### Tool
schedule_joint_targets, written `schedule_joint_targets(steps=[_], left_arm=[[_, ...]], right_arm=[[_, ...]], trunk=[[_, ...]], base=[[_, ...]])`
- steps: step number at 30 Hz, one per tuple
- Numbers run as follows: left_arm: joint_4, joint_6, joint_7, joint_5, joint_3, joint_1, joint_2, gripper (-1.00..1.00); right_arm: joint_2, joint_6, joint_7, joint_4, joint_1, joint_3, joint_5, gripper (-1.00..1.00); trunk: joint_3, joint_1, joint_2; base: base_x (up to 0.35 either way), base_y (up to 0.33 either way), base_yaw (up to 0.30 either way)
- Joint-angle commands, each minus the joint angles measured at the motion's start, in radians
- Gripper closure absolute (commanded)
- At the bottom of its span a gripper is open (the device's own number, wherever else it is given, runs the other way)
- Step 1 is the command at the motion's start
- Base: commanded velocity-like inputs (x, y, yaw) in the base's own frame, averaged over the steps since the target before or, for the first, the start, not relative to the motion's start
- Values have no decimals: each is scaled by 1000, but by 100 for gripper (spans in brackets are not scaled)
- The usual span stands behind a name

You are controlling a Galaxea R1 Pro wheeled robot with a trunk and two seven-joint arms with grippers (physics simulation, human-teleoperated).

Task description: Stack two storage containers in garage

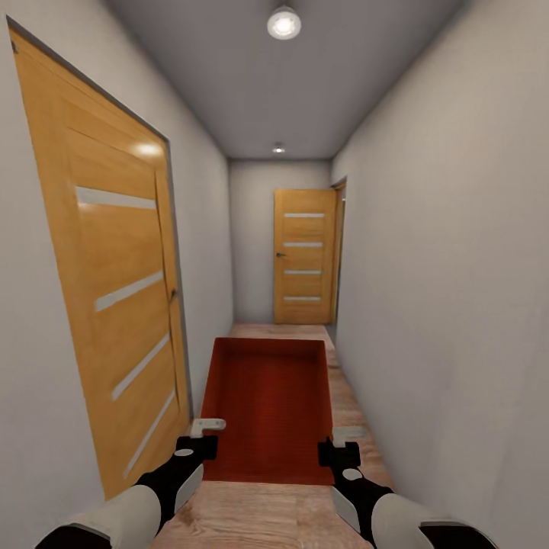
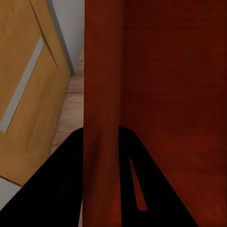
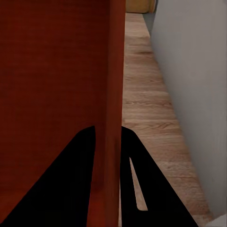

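Narrow hallway, wood-plank floor, one orange-brown door beside your left arm, another ahead. You carry one storage container between both grippers, held off the floor. Left gripper pinches its left wall; right gripper pinches the right wall. Box looks rigid, light, smooth-sided: likely slippery, so keep both thin rims clamped.

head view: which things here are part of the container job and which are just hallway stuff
Part of the job:
storage container, carried in the hallway
left gripper, on its left wall
right gripper, on its right wall

Just surroundings:
near door
far door
ceiling light
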Motion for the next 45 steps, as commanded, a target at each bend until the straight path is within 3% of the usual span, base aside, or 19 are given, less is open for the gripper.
schedule_joint_targets(steps=[1,17,25,45], left_arm=[[4,-2,14,13,22,0,21,100],[4,-2,14,14,22,0,21,100],[4,-2,13,79,20,0,22,100],[5,-1,13,87,20,0,22,100]], right_arm=[[0,-27,-22,-2,-1,-18,4,100],[-1,-26,-22,-2,-1,-18,4,100],[-2,-25,-22,-2,-1,-18,4,100],[-2,-27,-22,-2,-1,-18,4,100]], trunk=[[0,1,0],[0,1,0],[0,1,0],[0,1,0]], base=[[323,0,0],[323,0,0],[323,0,0],[323,0,0]])
